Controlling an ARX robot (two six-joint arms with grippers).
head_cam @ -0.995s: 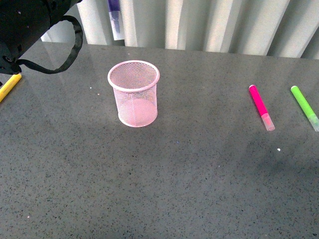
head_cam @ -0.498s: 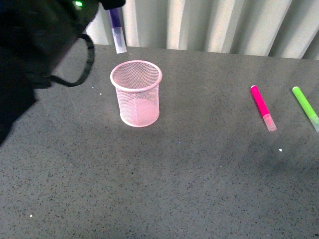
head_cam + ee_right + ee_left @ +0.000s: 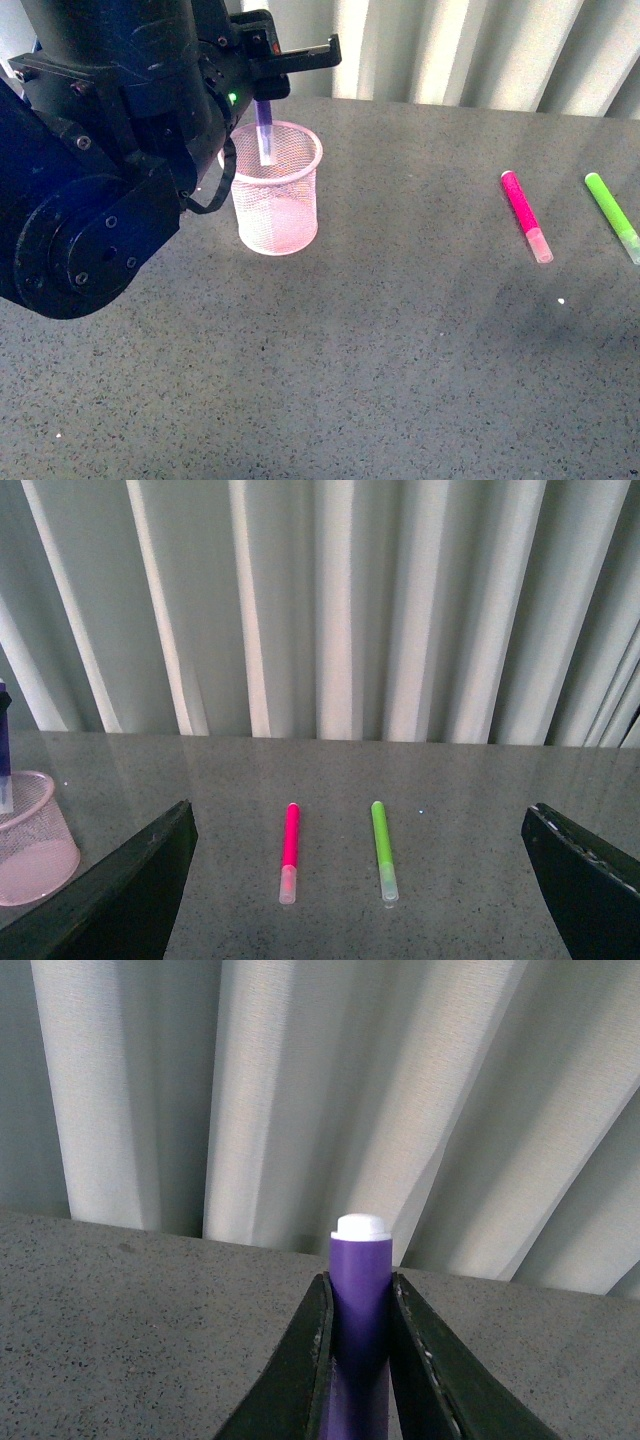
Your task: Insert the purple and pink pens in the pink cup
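My left gripper (image 3: 262,100) is shut on the purple pen (image 3: 265,132) and holds it upright, cap down, with its lower end inside the mouth of the pink cup (image 3: 272,187). In the left wrist view the purple pen (image 3: 360,1300) stands clamped between the two dark fingers (image 3: 310,1360). The pink pen (image 3: 523,212) lies flat on the table at the right, cap toward me. In the right wrist view my right gripper (image 3: 365,880) is wide open and empty, with the pink pen (image 3: 289,850) lying between its jaws and the cup (image 3: 32,835) off to one side.
A lime green marker (image 3: 610,213) lies beside the pink pen near the right edge of the grey table (image 3: 400,350), also seen in the right wrist view (image 3: 382,850). White pleated curtains (image 3: 450,50) hang behind the table. My left arm's bulk (image 3: 100,180) covers the left of the table.
My left arm has swung in from the upper left, carrying the purple pen right and down until its cap end dips into the cup's mouth. The pink and green markers have not moved.
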